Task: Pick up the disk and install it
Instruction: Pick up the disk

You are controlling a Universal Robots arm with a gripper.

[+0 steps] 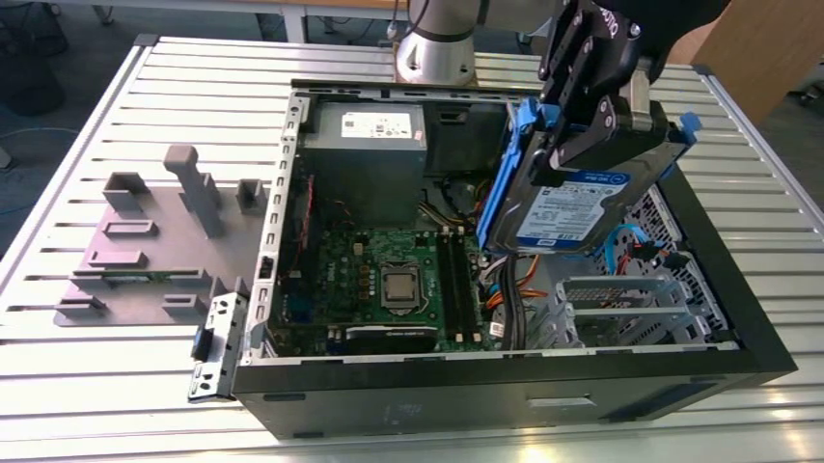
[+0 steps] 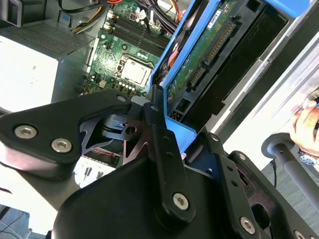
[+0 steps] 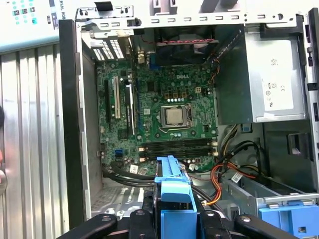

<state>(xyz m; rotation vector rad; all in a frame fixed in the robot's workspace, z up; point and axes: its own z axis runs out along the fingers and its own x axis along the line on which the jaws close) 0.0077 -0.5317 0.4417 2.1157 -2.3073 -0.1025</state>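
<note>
Gripper (image 1: pixel 600 135): we see it closed on the upper end of the disk (image 1: pixel 568 207), fingers narrow and pressing the disk's flat faces from both sides.
Disk: lifted and tilted steeply, almost on edge, label facing the exterior camera. It hangs over the open computer case (image 1: pixel 515 391), toward the exterior view's right.
Underside: in the second wrist view we see the disk's green circuit board and its connector edge.
Below the disk: orange and blue cables and a metal drive cage (image 1: pixel 624 307).
Rest of the case: the motherboard (image 1: pixel 386 280) lies flat, with the grey power supply box (image 1: pixel 367 154) at the far end.
Table (image 1: pixel 142 405): slatted metal. A grey tray (image 1: pixel 135 246) with upright blocks sits beside the case, on the exterior view's left.
Edge of scene: a hand (image 2: pixel 305 124) shows in the second wrist view, well clear of the gripper.
</note>
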